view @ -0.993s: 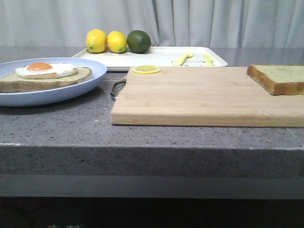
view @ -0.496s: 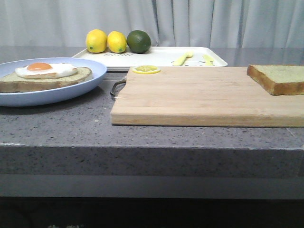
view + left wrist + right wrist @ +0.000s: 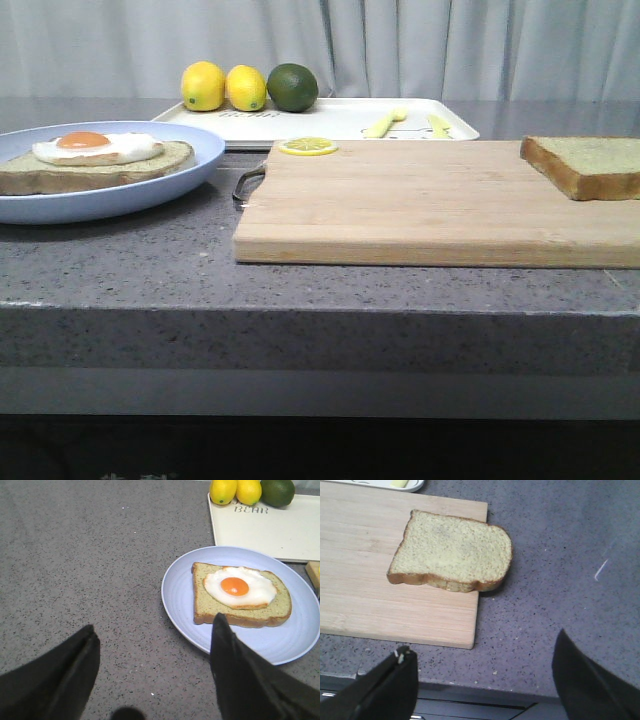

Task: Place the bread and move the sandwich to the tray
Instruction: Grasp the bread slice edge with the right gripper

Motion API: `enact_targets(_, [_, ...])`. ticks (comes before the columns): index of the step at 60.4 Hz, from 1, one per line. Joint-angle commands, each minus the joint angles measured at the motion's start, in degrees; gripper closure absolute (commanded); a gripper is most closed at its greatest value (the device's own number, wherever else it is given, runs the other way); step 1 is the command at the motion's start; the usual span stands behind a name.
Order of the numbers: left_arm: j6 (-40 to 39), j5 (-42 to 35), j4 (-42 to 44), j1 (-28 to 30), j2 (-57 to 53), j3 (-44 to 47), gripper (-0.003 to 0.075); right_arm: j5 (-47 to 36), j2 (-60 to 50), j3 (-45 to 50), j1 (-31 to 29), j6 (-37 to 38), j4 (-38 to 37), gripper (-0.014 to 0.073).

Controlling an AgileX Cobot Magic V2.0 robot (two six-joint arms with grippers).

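Observation:
The sandwich [image 3: 95, 160], a brown-crusted slice with a fried egg, lies on the pale blue plate [image 3: 190, 170] at the left; it also shows in the left wrist view [image 3: 240, 595]. The bread [image 3: 585, 162] lies at the right end of the wooden cutting board [image 3: 420, 200], overhanging its edge in the right wrist view [image 3: 452, 552]. The cream-white tray [image 3: 330, 120] sits at the back. My left gripper [image 3: 152, 627] is open and empty above the counter beside the plate [image 3: 177, 587]. My right gripper [image 3: 482, 652] is open and empty above the counter's front edge, short of the bread.
Two lemons [image 3: 203, 85] and a lime [image 3: 292, 87] sit at the tray's far left corner; yellow cutlery [image 3: 385, 123] lies on the tray. A lemon slice [image 3: 307, 146] lies on the board's back left corner. The grey counter's front edge [image 3: 320, 310] is near.

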Motion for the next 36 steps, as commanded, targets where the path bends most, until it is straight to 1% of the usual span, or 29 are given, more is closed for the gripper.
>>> enact_targets(1, [-0.4,-4.5,-0.3,0.1,0.7,-1.6,0.0246,-1.9,1.4,-2.7,-0.3,-0.1,2.3,0.0024])
enact_targets(8, [-0.4,-4.5,-0.3,0.1,0.7,-1.6,0.0246,3.7,4.9,-6.6,-0.3,-0.1,4.3,0.0024])
enact_targets(12, [-0.4,-4.5,-0.3,0.1,0.7,-1.6,0.0246,8.3,7.7,-9.4,-0.3,-0.1,5.0,0.0024])
enact_targets(18, [-0.4,-4.5,-0.3,0.1,0.7,-1.6,0.0246,13.6,12.4,-13.8,-0.3,-0.1,5.2,0.0024])
enact_targets(23, [-0.4,-4.5,-0.4,0.1,0.7,-1.6,0.0246,18.4,16.3,-17.2,-0.3,-1.6,5.2,0.0024])
enact_targets(32, [-0.4,-4.5,-1.4,0.1,0.7,-1.6,0.0246,24.7,23.5,-22.6,-0.4,-4.4,5.1,0.0024])
enact_targets(36, [-0.4,-4.5,-1.4,0.1,0.7,-1.6,0.0246,26.0,26.2,-24.4,-1.0,-4.6,5.1,0.0024])
